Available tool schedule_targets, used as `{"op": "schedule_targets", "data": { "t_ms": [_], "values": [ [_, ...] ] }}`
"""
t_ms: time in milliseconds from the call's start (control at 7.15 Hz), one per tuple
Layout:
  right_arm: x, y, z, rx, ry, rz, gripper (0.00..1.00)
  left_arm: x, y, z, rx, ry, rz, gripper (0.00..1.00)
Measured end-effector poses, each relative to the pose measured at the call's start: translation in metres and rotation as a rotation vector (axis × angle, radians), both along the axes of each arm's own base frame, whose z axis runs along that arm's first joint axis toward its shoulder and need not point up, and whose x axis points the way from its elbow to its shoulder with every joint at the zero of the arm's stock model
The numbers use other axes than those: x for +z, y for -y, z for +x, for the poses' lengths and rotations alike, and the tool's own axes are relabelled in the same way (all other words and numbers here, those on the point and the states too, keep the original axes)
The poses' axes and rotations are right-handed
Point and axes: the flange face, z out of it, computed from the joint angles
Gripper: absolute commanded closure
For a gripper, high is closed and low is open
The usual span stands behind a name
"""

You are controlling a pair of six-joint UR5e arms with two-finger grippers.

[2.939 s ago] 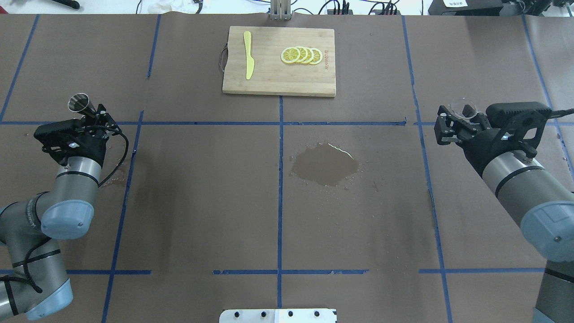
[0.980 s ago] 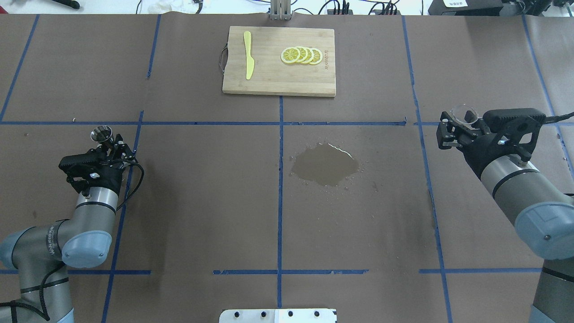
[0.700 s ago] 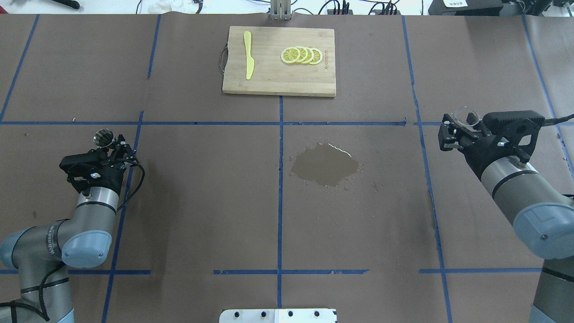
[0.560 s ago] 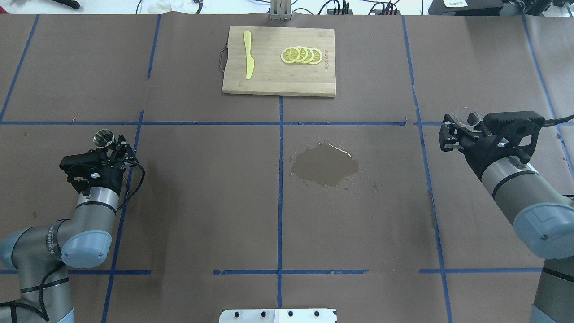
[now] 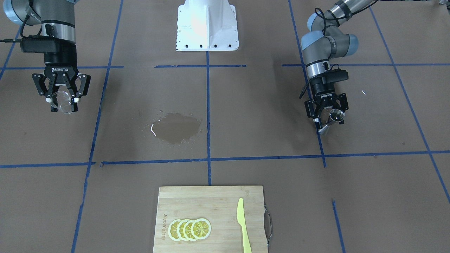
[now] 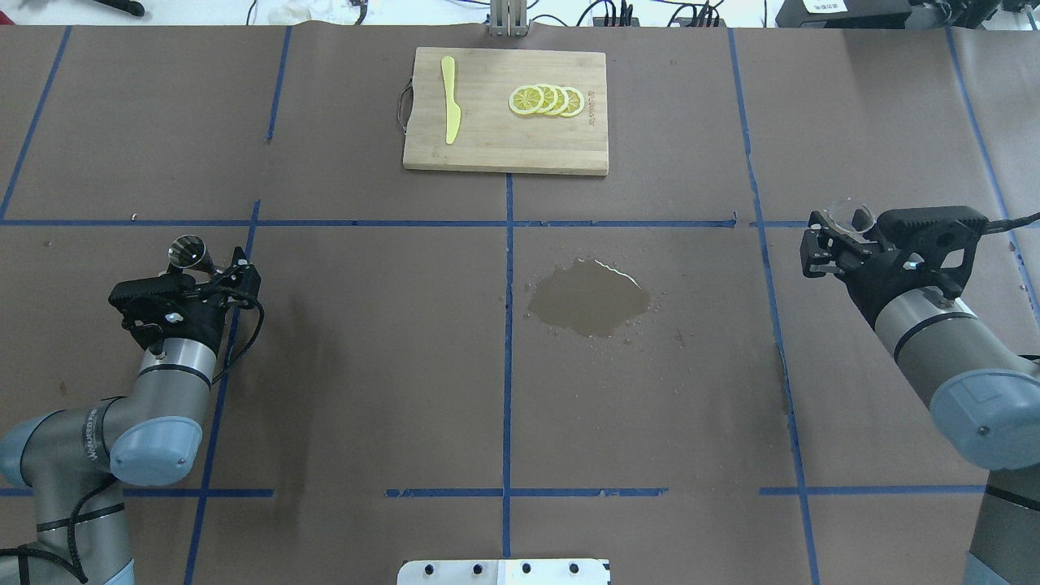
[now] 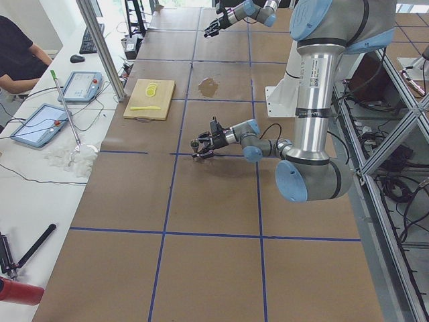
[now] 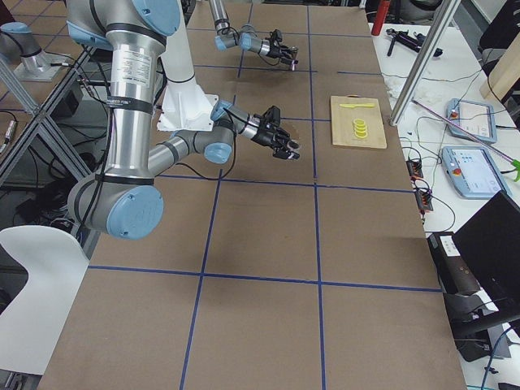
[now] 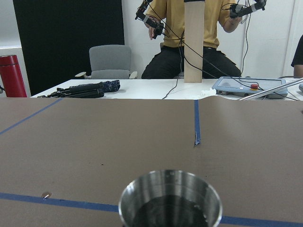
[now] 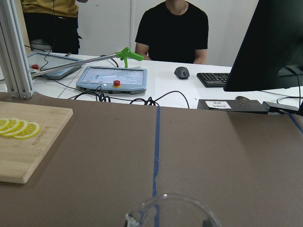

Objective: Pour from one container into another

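Observation:
A small metal cup (image 6: 187,252) stands on the brown paper at the table's left side; it also shows between the fingers in the front view (image 5: 334,115) and at the bottom of the left wrist view (image 9: 170,201), dark inside. My left gripper (image 6: 209,268) (image 5: 328,121) is low around it, fingers spread open. My right gripper (image 6: 841,229) (image 5: 63,102) hovers at the table's right side, shut on a clear glass cup (image 6: 847,215) (image 5: 61,100), whose rim shows in the right wrist view (image 10: 173,210).
A wet puddle (image 6: 589,296) (image 5: 174,128) darkens the paper just right of centre. At the far middle lies a wooden cutting board (image 6: 504,138) with a yellow knife (image 6: 449,110) and lemon slices (image 6: 546,100). The white robot base (image 5: 207,24) sits at the near edge.
My left arm carried the metal cup from the far left nearer and rightward, down to the table, and its fingers have just spread apart. The right gripper drifted slightly right with the glass.

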Motion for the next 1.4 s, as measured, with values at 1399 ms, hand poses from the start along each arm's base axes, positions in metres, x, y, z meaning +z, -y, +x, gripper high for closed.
{"op": "schedule_targets", "data": {
  "t_ms": [1399],
  "values": [
    [0.121, -0.036, -0.051, 0.079, 0.057, 0.048, 1.00, -0.054, -0.100, -0.068, 0.340, -0.107, -0.104, 0.00]
  ]
}}
